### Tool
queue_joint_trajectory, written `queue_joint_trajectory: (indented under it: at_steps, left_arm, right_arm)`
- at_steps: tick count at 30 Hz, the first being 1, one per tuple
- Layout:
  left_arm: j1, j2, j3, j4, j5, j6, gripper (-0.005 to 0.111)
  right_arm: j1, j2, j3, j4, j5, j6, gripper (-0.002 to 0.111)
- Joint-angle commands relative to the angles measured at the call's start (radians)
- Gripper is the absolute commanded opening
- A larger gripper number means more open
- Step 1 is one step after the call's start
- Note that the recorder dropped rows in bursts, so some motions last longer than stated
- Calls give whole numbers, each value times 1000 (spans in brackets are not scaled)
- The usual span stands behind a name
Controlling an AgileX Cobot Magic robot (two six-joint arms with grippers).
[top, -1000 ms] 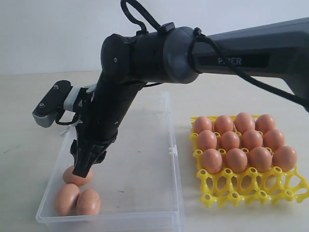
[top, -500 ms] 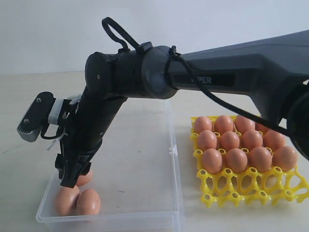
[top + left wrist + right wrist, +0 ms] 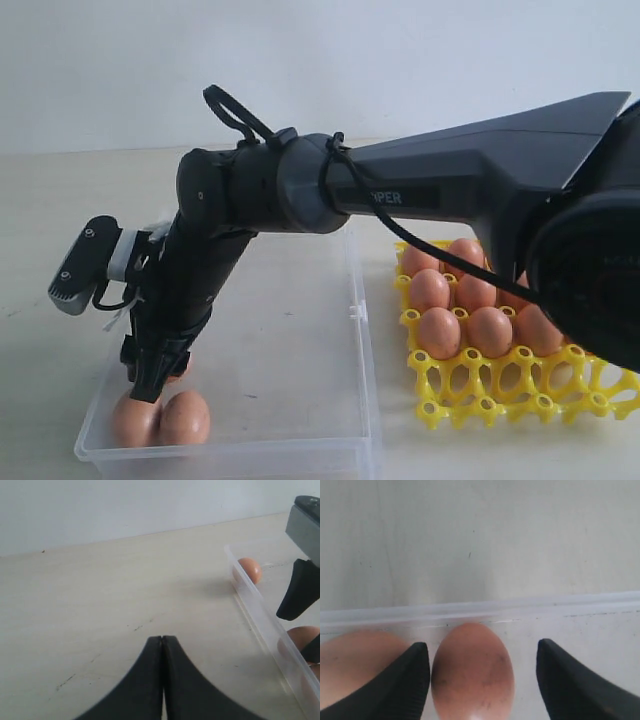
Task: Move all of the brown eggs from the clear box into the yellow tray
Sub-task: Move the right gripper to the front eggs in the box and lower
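The right gripper (image 3: 146,385) is hanging open in the box's (image 3: 290,340) near-left corner. An egg (image 3: 472,667) is lying just below, centred between the jaws, long axis crossing their closing line. A second egg (image 3: 360,662) is sitting just outside.

A: The box (image 3: 290,350)?
B: Clear plastic, glossy. The tray (image 3: 486,404) is yellow plastic, shiny.
A: And the eggs (image 3: 472,672)?
B: Smooth, matt-ish, w/ dark specks. The tabletop (image 3: 100,605) is pale, matt, scuffed.

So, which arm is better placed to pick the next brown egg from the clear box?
Right. The right gripper stands open around a brown egg in the clear box. The left gripper is shut, over the table outside the box.
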Motion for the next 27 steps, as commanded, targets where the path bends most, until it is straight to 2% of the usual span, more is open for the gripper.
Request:
queue_joint_trajectory:
  at_steps: [1, 14, 16, 23, 27]
  left_arm:
    - [-3, 1, -4, -1, -14, -4, 0]
    - [-3, 1, -4, -1, -14, -4, 0]
    - [-3, 1, -4, -1, -14, -4, 0]
    - [-3, 1, -4, -1, -14, -4, 0]
    - [-3, 1, -4, -1, -14, -4, 0]
  right_arm:
    - [2, 9, -9, 8, -16, -6, 59]
    - [3, 48, -9, 35, -38, 1, 59]
    - [3, 48, -9, 37, -49, 1, 56]
    - [3, 48, -9, 51, -52, 3, 32]
    - [3, 39, -9, 51, -52, 5, 9]
